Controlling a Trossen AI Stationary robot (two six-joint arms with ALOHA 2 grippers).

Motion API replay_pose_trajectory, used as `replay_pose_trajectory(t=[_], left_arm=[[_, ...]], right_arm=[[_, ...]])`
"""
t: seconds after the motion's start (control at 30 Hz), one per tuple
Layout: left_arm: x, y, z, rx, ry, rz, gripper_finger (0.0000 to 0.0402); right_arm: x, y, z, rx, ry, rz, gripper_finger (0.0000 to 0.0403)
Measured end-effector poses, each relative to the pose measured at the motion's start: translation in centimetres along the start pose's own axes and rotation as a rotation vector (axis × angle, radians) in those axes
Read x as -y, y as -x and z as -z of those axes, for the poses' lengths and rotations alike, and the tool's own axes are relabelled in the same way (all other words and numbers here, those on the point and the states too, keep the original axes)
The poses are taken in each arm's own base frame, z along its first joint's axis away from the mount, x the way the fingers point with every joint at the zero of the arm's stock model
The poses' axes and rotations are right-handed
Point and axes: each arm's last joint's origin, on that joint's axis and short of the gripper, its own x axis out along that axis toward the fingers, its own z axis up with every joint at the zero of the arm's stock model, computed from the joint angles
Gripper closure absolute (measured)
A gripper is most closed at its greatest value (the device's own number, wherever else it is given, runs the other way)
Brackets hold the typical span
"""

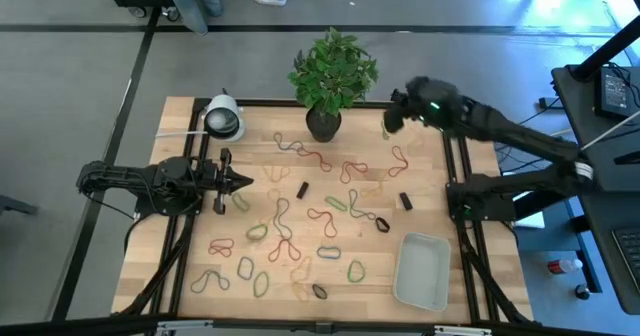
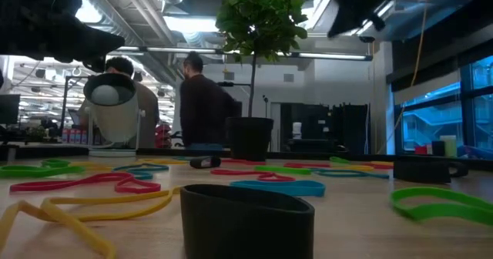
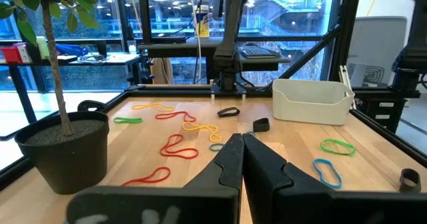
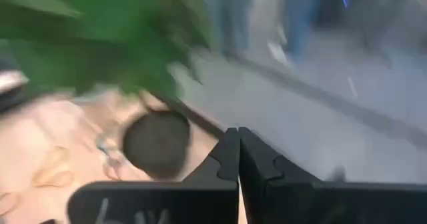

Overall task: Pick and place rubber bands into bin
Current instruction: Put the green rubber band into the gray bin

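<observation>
From above, the whole worktop [image 1: 200,266] shows. Many rubber bands [image 1: 300,216] lie spread over its middle and near part, in green, red, pink, yellow and dark colors. The bin [image 1: 421,271] sits at the near right corner with its long side running from near to far, and nothing shows inside it from above.

The left end effector [image 1: 243,183] rests at the left side of the worktop with its fingers pressed together, holding nothing. The right end effector [image 1: 390,116] is up high at the far right edge, close to the plant pot [image 1: 323,124]. Its own camera shows its fingers [image 4: 227,159] pressed together too.

The low camera shows people standing in the room behind the worktop, whose legs the top one also shows. There, a dark band [image 2: 246,220] up close hides part of the worktop. The right wrist picture is smeared, so the bands there are hard to make out.
</observation>
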Motion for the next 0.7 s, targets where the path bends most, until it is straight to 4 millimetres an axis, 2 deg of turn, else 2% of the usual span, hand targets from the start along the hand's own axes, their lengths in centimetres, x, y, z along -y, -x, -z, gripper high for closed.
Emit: replay_pose_trajectory(t=[0.13,0.2,0.47,0.7], left_arm=[[0.0,0.0,0.0,0.0,0.0,0.0,0.0398],[0.0,0.0,0.0,0.0,0.0,0.0,0.0398],[0.0,0.0,0.0,0.0,0.0,0.0,0.0398],[0.0,0.0,0.0,0.0,0.0,0.0,0.0398]], right_arm=[[0.7,-3.9,-0.6,-0.231,-0.102,0.108,0.0398],[1.3,-5.9,-0.3,-0.348,-0.16,0.149,0.0386],[3.6,-13.8,4.1,-0.692,-0.295,0.211,0.0311],[3.7,-18.4,7.5,-0.814,-0.285,0.266,0.0247]])
